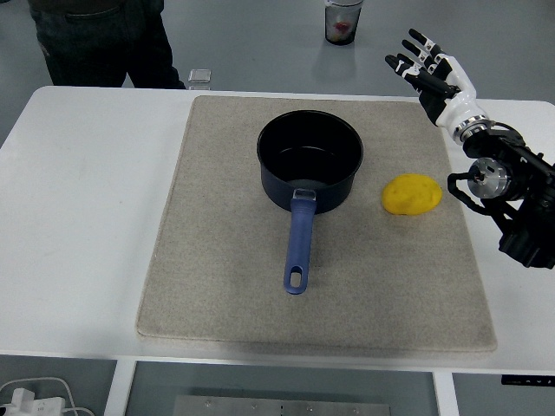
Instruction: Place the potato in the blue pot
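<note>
Potato: lies on the mat, beside the blue pot; not yet moved.
Right hand: raised beyond the potato, fingers spread, empty.
Left: grasp, lift, drop.

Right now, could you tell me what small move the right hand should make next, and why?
Probably bring the right hand down and toward the potato. Its fingers are spread, holding nothing, above the mat's far right corner, while the potato lies untouched right of the blue pot.
</note>
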`<state>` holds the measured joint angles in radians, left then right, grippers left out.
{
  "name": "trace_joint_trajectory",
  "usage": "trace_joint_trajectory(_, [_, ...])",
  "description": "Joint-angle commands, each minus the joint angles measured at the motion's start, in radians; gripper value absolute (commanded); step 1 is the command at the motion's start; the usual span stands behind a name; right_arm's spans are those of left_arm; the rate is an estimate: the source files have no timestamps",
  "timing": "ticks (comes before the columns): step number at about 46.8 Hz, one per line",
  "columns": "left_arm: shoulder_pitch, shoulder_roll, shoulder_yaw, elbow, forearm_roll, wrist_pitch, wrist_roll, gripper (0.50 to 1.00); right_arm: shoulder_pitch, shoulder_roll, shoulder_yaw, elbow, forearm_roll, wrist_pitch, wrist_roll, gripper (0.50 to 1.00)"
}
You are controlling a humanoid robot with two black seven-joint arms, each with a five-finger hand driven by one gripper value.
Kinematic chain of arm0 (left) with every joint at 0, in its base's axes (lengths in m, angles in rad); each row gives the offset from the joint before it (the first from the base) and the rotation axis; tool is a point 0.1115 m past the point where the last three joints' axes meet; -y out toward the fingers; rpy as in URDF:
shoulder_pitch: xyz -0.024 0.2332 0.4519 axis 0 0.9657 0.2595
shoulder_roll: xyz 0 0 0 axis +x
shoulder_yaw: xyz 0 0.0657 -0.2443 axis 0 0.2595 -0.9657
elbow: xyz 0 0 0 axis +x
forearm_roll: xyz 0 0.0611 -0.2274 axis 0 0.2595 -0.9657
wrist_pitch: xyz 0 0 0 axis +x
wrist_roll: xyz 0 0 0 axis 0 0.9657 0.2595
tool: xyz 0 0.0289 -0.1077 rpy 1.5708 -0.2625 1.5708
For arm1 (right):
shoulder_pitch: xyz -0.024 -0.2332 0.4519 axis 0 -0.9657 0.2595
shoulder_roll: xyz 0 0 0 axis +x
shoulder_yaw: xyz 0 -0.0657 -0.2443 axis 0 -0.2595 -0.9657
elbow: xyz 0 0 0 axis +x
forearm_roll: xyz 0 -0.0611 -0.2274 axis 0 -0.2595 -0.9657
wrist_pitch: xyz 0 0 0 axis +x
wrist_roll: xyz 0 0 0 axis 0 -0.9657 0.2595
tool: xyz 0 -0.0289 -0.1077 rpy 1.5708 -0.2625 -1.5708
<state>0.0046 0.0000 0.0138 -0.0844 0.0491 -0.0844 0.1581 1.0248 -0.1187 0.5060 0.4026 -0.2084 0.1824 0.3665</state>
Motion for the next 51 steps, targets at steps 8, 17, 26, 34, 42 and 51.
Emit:
trace_joint_trajectory(8, [0.0,0.0,0.0,-0.001,0.0,0.0,0.0,0.996,0.0,-0.039,-0.176,0.018,-0.082,0.0,0.011,0.93])
trace_joint_trajectory(17, [0.0,0.0,0.0,-0.005,0.0,0.0,0.0,0.996,0.0,-0.111,-0.306,0.038,-0.083,0.006,0.061,0.93])
trace_joint_trajectory(26, [0.0,0.0,0.002,-0.005,0.0,0.0,0.0,0.996,0.0,-0.257,-0.348,0.166,-0.088,0.023,0.063,0.93])
trace_joint_trajectory(34, [0.0,0.0,0.002,-0.003,0.0,0.0,0.001,0.996,-0.011,-0.386,-0.399,0.284,-0.126,0.025,0.069,0.93])
trace_joint_trajectory(42, [-0.002,0.0,0.002,-0.005,0.0,0.0,0.001,0.996,-0.025,-0.483,-0.409,0.387,-0.152,0.031,0.077,0.93])
trace_joint_trajectory(51, [-0.002,0.0,0.002,-0.005,0.0,0.0,0.0,0.996,-0.055,-0.526,-0.412,0.47,-0.18,0.026,0.077,0.93])
